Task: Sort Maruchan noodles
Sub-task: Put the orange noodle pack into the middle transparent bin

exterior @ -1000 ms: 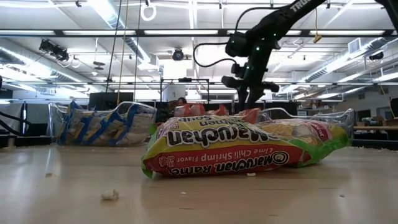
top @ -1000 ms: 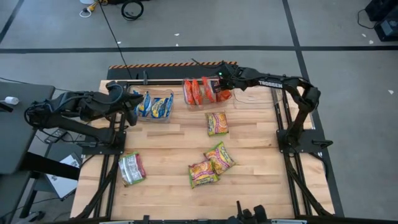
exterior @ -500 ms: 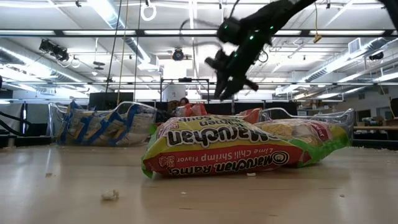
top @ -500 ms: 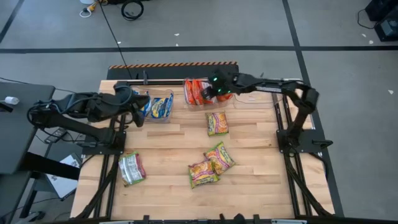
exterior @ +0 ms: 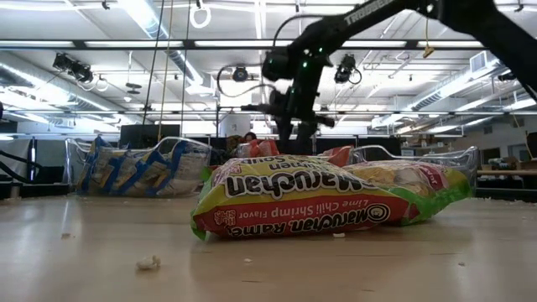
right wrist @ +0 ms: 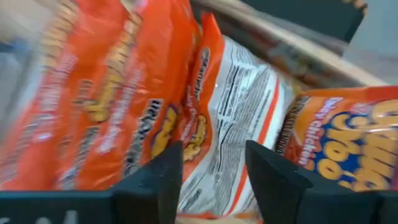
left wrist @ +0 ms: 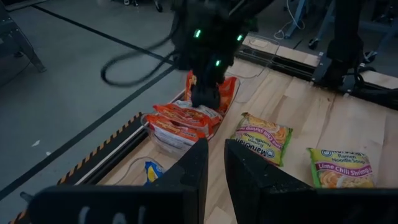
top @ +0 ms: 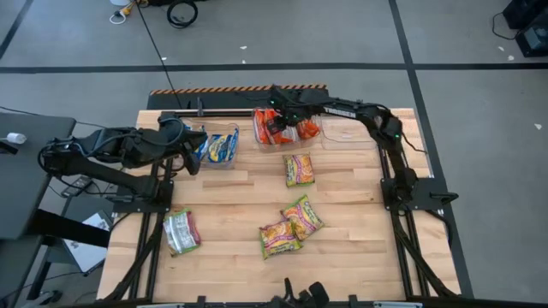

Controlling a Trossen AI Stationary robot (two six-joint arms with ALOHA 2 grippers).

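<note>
Packets lie scattered over the wooden table (top: 240,192), and from the near edge in the overhead view the first is a green-and-red packet (top: 181,231) at about 8 o'clock from the table's middle, alone near the left rail. A pair of yellow-green packets (top: 290,227) sits at about 5 o'clock, the two overlapping; in the low view one of them (exterior: 302,207) fills the foreground with its lime chili shrimp label upside down. Farther on, a single yellow-green packet (top: 299,168) lies at about 1 o'clock, apart from the pair. Beyond it, along the far edge, stand the clear bins: the blue-yellow packets (top: 214,145) are stacked on edge in the left bin (top: 224,161) at about 11 o'clock, and the orange-red packets (top: 276,127) stand on edge in the middle bin (top: 287,145) at about 12 o'clock. The left gripper (top: 184,150) waits just beside the blue-yellow bin, its fingers (left wrist: 193,171) close together with a narrow gap and nothing between them. The right gripper (top: 282,115) hangs over the orange-red bin; its wrist view shows its fingers (right wrist: 161,177) parted and released, with the upright orange packets (right wrist: 205,118) directly past them and none pinched. A third bin (top: 351,133) at about 1 o'clock is farthest to the right.
</note>
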